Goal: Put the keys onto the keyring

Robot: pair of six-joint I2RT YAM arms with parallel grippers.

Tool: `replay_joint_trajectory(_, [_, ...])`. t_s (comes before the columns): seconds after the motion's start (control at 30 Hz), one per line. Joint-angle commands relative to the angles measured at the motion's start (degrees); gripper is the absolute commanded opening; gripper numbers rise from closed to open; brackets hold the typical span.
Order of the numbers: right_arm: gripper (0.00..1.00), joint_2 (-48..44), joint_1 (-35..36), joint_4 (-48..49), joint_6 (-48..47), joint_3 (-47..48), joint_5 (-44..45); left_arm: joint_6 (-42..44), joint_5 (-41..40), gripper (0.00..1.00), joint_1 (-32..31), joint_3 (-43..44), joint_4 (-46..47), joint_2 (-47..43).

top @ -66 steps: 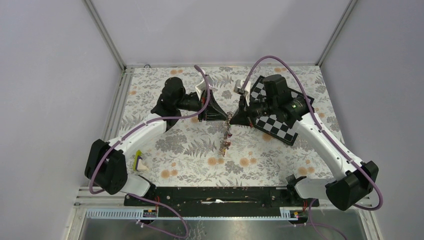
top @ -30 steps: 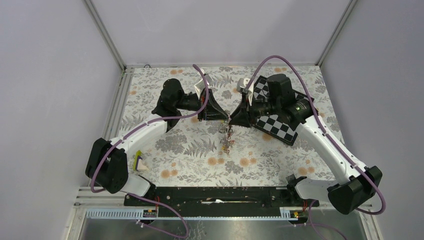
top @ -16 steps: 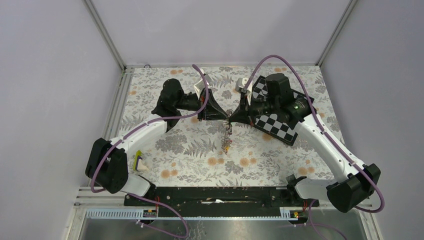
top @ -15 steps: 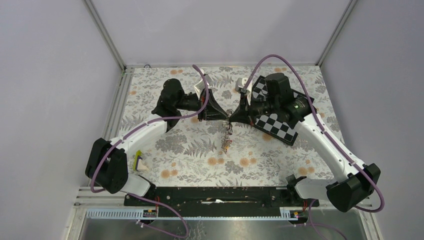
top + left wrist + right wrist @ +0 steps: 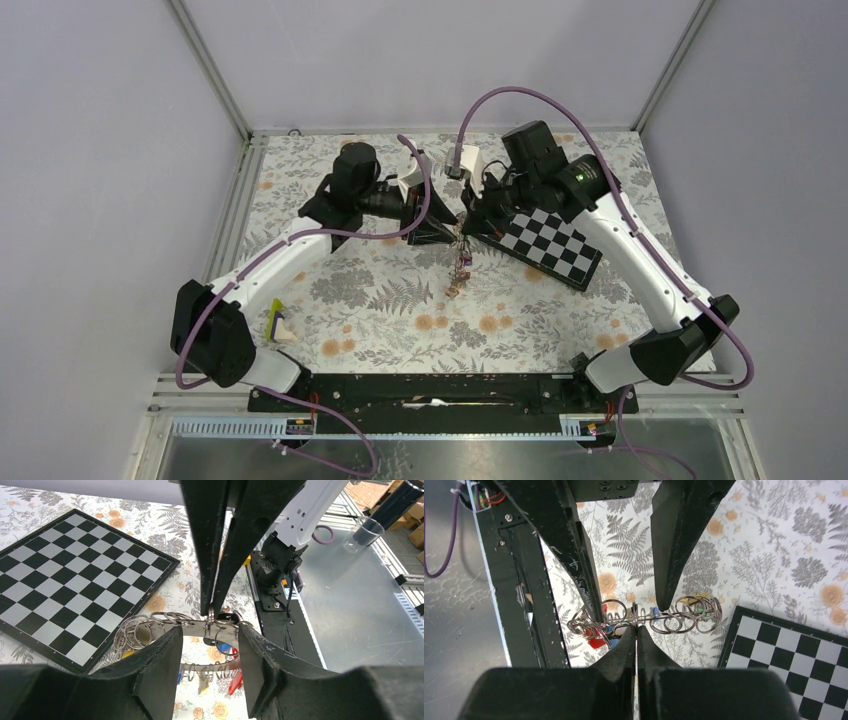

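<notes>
The keyring (image 5: 197, 626), a flat grey band carrying many thin wire rings, hangs above the table between both grippers (image 5: 461, 250). Keys dangle under it, among them a red key (image 5: 235, 682) and a blue key (image 5: 177, 677); the bunch of keys (image 5: 455, 288) reaches down toward the cloth. My right gripper (image 5: 635, 629) is shut, pinching a thin wire ring on the keyring's top edge. My left gripper (image 5: 209, 632) is open, both fingers on the same side of the band. From above, the left gripper (image 5: 445, 232) and right gripper (image 5: 466, 225) meet tip to tip.
A black-and-white chequered board (image 5: 550, 245) lies on the floral cloth under the right arm. A small yellow and white object (image 5: 278, 325) sits near the left arm's base. A black rail (image 5: 430, 390) runs along the near edge.
My right gripper has closed on the wire ring, then my left gripper has opened off the keyring. Both wrists have shifted and the right arm has swung further back; the bunch still hangs.
</notes>
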Motion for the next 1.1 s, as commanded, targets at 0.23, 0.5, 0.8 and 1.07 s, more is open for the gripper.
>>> replay_joint_trajectory(0.23, [0.00, 2.17, 1.55, -6.43, -1.87, 5.23, 1.12, 4.47, -1.92, 0.48, -1.12, 2.64, -0.83, -0.07])
replay_joint_trajectory(0.5, [0.00, 1.81, 1.57, -5.22, -1.20, 3.93, -0.21, 1.70, -1.41, 0.30, -1.36, 2.06, 2.02, 0.56])
replay_joint_trajectory(0.8, [0.00, 1.67, 1.61, -4.63, -1.02, 3.34, -0.41, -0.18, -0.45, 0.23, -1.93, 2.99, 3.12, 1.75])
replay_joint_trajectory(1.07, [0.00, 1.62, 1.57, -4.49, -1.20, 2.46, 0.13, -3.00, 0.90, 0.13, -1.93, 2.64, 5.86, 1.88])
